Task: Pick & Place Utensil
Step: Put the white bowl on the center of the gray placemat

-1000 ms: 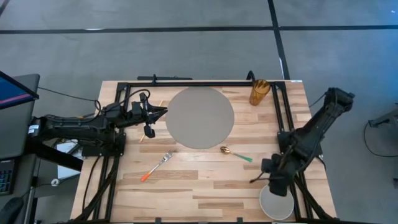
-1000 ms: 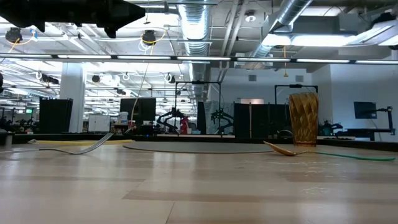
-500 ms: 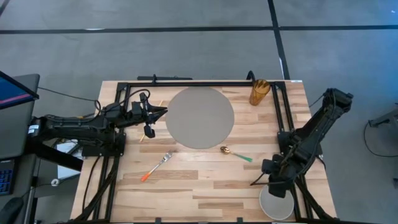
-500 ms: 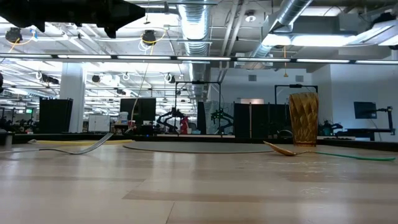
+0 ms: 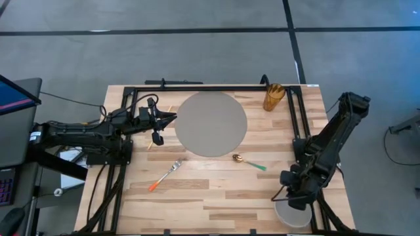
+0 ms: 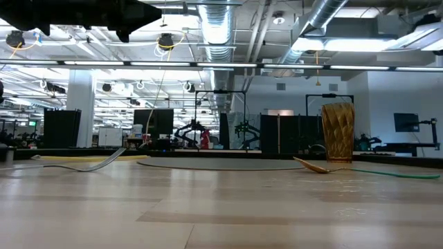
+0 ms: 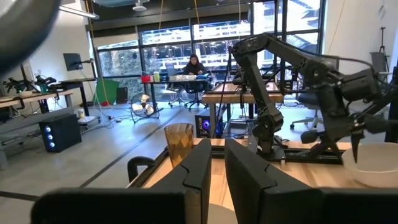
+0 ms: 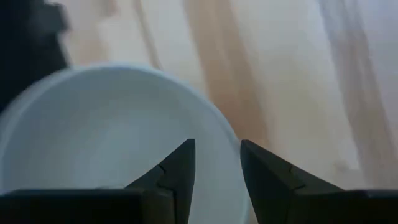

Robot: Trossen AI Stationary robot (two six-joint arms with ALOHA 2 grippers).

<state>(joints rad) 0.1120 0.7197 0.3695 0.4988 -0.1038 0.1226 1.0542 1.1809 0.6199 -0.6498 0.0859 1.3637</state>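
An orange-handled fork (image 5: 164, 176) (image 6: 83, 164) lies flat on the wooden table, near of the round grey mat (image 5: 211, 123). A gold spoon with a green handle (image 5: 248, 161) (image 6: 325, 167) lies to its right. A white bowl (image 5: 281, 215) (image 8: 93, 137) stands at the near right corner. My right gripper (image 5: 293, 200) (image 8: 217, 155) hangs over the bowl, pointing down, open by a moderate gap with nothing between the fingers. My left gripper (image 5: 172, 118) (image 7: 218, 162) hovers level at the mat's left edge, fingers together.
An amber ribbed cup (image 5: 273, 97) (image 6: 338, 131) stands at the far right of the table. Black frame rails (image 5: 210, 87) run along the far edge and both sides. People sit at desks in the room beyond.
My right gripper has moved slowly toward the table's near edge and now covers more of the white bowl. The fork, the spoon and the left arm have stayed where they were.
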